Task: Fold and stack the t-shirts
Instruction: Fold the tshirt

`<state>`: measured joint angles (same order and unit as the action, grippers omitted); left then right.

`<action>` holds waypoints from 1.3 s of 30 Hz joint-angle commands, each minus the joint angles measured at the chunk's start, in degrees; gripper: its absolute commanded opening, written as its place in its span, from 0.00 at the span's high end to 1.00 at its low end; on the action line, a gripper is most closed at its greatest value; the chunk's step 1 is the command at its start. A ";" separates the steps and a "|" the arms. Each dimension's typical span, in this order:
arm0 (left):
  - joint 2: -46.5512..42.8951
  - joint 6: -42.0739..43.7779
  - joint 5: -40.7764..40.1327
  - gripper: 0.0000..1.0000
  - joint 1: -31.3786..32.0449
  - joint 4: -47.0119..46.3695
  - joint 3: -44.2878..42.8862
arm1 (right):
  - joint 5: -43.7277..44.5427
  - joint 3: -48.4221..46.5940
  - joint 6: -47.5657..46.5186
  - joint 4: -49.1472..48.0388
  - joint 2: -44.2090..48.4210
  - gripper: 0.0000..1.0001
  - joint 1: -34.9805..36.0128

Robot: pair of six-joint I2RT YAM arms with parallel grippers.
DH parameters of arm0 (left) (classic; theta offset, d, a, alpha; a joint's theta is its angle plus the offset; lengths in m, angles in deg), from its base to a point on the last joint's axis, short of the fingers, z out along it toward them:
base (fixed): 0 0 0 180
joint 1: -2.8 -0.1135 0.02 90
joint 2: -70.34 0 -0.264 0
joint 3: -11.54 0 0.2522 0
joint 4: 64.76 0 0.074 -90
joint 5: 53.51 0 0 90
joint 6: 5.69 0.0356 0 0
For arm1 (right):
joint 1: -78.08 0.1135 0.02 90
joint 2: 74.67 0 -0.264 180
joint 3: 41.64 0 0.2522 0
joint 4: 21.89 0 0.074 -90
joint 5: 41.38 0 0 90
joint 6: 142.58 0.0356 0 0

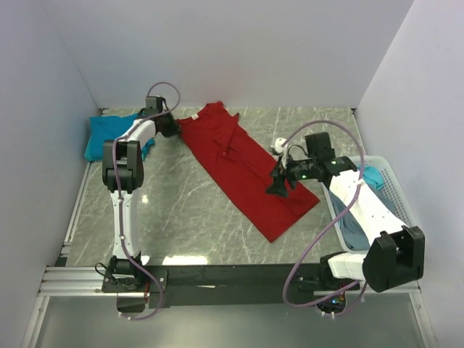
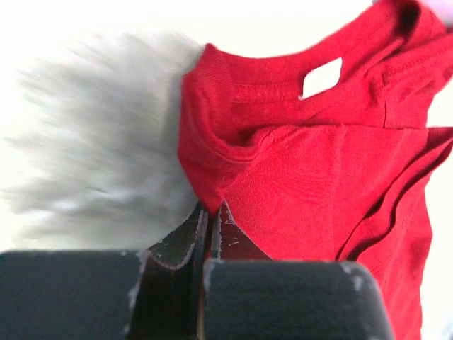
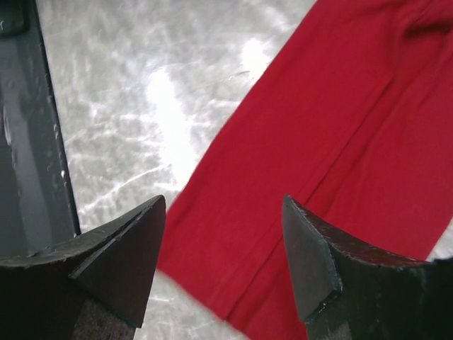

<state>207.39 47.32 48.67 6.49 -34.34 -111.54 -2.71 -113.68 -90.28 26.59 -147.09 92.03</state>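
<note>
The bright red t-shirt (image 1: 246, 170) lies folded into a long strip, running diagonally from the back middle of the table toward the front right. My left gripper (image 1: 172, 127) is at its collar end, shut on a pinch of red cloth (image 2: 211, 191) beside the neckline and the white label (image 2: 322, 76). My right gripper (image 1: 280, 185) hovers open over the strip's lower right part. Its fingers (image 3: 145, 227) straddle the red t-shirt (image 3: 318, 127) near its edge without touching it. A teal t-shirt (image 1: 109, 138) lies at the back left.
A white lattice basket (image 1: 395, 190) stands at the right edge, holding teal cloth (image 1: 372, 175) and grey-blue cloth (image 1: 353, 233). Walls close in the left, back and right.
</note>
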 commanded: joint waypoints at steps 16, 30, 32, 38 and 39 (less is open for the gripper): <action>-31.61 15.37 -1.72 0.40 -6.50 -3.56 13.37 | 40.74 3.79 4.81 -8.61 -11.59 0.26 35.07; -86.23 14.66 -2.78 0.15 -6.67 -6.84 61.93 | 62.05 7.65 12.64 -9.58 -20.73 0.36 45.90; -91.42 16.24 -3.92 0.15 -6.67 -5.34 64.92 | 62.67 8.27 12.82 -9.23 -21.27 0.39 46.07; -100.31 17.22 -3.75 0.15 -6.50 -3.92 71.87 | 62.23 9.59 13.35 -6.69 -22.76 0.52 46.34; -100.75 17.22 -3.14 0.15 -6.58 -3.83 72.05 | 61.79 9.76 13.43 -6.33 -23.20 0.61 46.25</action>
<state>109.04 62.88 45.15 -0.07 -36.89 -40.20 58.47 -106.34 -77.99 17.61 -167.66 138.22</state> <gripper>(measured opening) 0.852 0.445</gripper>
